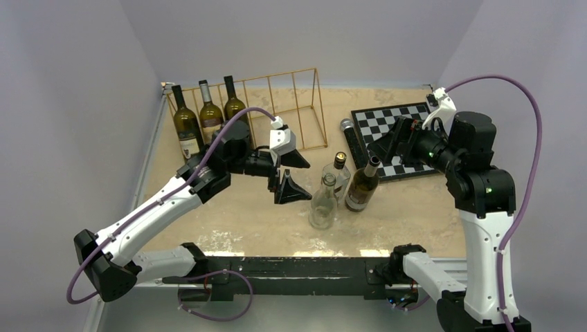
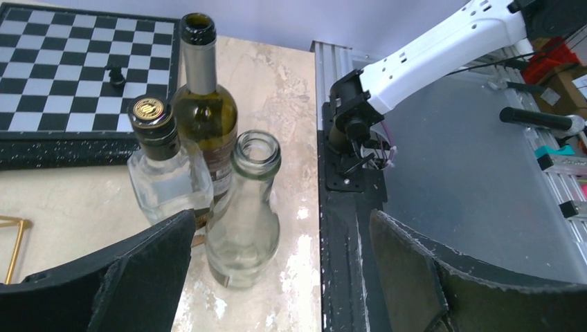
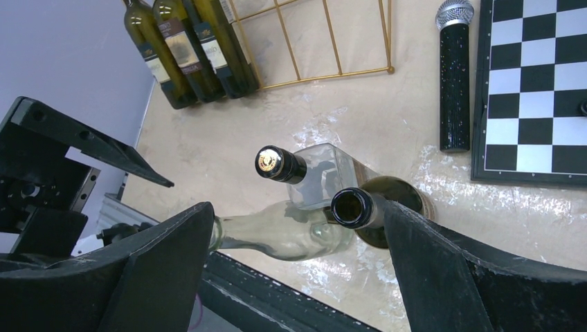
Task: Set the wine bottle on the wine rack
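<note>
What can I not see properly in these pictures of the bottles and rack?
Wine rack: left wrist view, cut off at the left edge; only one corner shows.
Green wine bottle: right wrist view, body partly hidden behind a finger of the right gripper.
Chess piece: left wrist view, too small to name.
Racked bottles: top view, labels too small to read.

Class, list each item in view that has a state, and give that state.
Wine rack: holds three dark bottles.
Green wine bottle: upright on table, uncorked.
Round clear bottle: upright, uncapped.
Square clear bottle: upright, capped.
Microphone: lying flat.
Left gripper: open.
Right gripper: open.
</note>
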Motion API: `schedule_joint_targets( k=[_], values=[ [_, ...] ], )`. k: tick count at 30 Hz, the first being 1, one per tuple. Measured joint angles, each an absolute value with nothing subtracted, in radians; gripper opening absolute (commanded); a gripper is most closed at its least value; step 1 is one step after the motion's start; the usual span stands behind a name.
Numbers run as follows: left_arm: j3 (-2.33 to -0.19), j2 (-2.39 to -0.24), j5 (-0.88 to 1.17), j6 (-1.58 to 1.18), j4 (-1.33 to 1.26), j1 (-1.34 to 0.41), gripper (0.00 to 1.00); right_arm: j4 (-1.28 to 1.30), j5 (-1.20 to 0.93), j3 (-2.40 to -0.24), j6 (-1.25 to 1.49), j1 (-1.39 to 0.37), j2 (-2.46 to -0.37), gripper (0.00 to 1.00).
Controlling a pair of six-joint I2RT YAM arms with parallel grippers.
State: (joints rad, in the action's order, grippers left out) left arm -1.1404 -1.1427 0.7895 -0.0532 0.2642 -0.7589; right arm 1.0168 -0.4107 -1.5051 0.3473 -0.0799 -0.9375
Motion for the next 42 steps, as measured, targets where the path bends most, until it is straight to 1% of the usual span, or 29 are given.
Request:
schedule_joint_targets(
  k=[5, 20, 29, 32, 34, 37, 42],
  values=[
    [-1.118, -1.146, 0.789, -0.087, 0.186, -0.788, 0.99, 1.017, -0.411, -1.505, 0.347, -0.08, -0.951, 0.97],
    [-1.114, -1.167, 0.773, -0.105, 0.119, -0.801, 0.99, 1.017, -0.411, -1.505, 0.347, -0.08, -0.953, 0.97],
    [-1.075, -1.253, 0.745, -0.129, 0.03, -0.852, 0.93, 1.017, -0.413, -1.505, 0.347, -0.08, -0.953, 0.97],
    [-1.043, -1.275, 0.728, -0.147, -0.001, -0.863, 0.87, 1.017, -0.413, -1.505, 0.346, -0.08, -0.953, 0.97],
    [-1.023, -1.283, 0.715, -0.162, -0.027, -0.87, 0.79, 1.017, -0.413, -1.505, 0.346, -0.08, -0.953, 0.97],
    [-0.994, -1.29, 0.676, -0.192, -0.09, -0.884, 0.73, 1.018, -0.413, -1.505, 0.345, -0.08, -0.954, 0.97],
    [-0.957, -1.296, 0.616, -0.226, -0.173, -0.91, 0.66, 1.019, -0.413, -1.505, 0.34, -0.08, -0.956, 0.97]
  ],
)
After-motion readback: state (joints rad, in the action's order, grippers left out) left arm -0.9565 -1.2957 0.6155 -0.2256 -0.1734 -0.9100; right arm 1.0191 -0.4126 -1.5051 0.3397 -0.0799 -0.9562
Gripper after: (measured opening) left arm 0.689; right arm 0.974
